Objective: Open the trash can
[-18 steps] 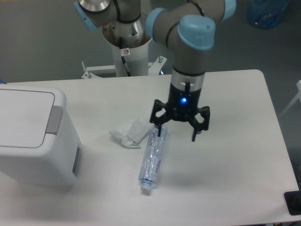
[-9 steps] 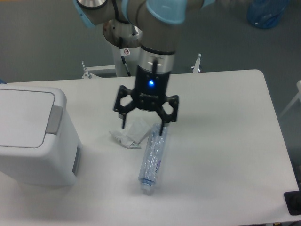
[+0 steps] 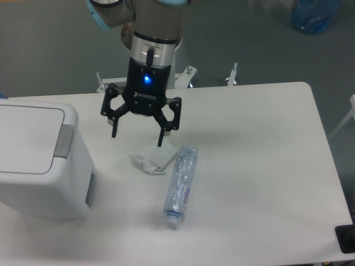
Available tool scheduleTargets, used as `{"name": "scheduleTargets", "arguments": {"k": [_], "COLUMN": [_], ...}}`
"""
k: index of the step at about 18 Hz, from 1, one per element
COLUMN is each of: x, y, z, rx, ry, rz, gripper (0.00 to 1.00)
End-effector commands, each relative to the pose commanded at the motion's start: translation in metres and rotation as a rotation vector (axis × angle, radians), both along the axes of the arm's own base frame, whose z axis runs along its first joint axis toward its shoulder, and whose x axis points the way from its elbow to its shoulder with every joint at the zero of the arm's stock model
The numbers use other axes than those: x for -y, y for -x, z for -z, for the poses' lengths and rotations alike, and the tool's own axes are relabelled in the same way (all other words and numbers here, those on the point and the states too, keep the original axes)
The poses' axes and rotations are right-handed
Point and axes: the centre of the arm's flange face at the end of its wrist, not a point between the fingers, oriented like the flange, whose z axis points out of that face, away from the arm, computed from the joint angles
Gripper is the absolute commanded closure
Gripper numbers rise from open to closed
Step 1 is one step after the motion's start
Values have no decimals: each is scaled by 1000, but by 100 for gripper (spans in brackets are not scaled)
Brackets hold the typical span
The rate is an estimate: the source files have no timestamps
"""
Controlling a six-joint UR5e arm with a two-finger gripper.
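Observation:
The trash can (image 3: 39, 160) is a large white boxy bin at the left edge of the table. Its flat white lid is shut, with a grey latch tab (image 3: 65, 139) on its right edge and a grey slot on its side. My gripper (image 3: 137, 133) is open and empty. It hangs above the table to the right of the bin, a hand's width from the latch tab, over the near edge of a crumpled white wrapper.
A crumpled white wrapper (image 3: 151, 157) lies just below the gripper. A crushed clear plastic bottle (image 3: 180, 185) lies to its right. The white table (image 3: 260, 166) ends at the right and front. The robot base (image 3: 150, 61) stands at the back.
The gripper has moved steadily left, from over the bottle's top end towards the trash can, staying open. The bottle, wrapper and bin have not moved.

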Motion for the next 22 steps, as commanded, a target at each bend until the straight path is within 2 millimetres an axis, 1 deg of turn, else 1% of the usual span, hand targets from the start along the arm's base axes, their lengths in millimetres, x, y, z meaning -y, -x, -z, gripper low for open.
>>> {"name": "scheduleTargets", "arguments": {"k": [4,5,6,7,21,22], "x": [-13,-24,-33,-37,-40,-41], "y": [-18,-22,-31,-37,-46,-45], "z": [4,15,17,18,29,33], "rx": [28,54,64,68,81,86], "ry": [4,16,20,22,41,47], "rz": [6,7,18,25,37,37], "gripper": [0,0,0,0,0,0]}}
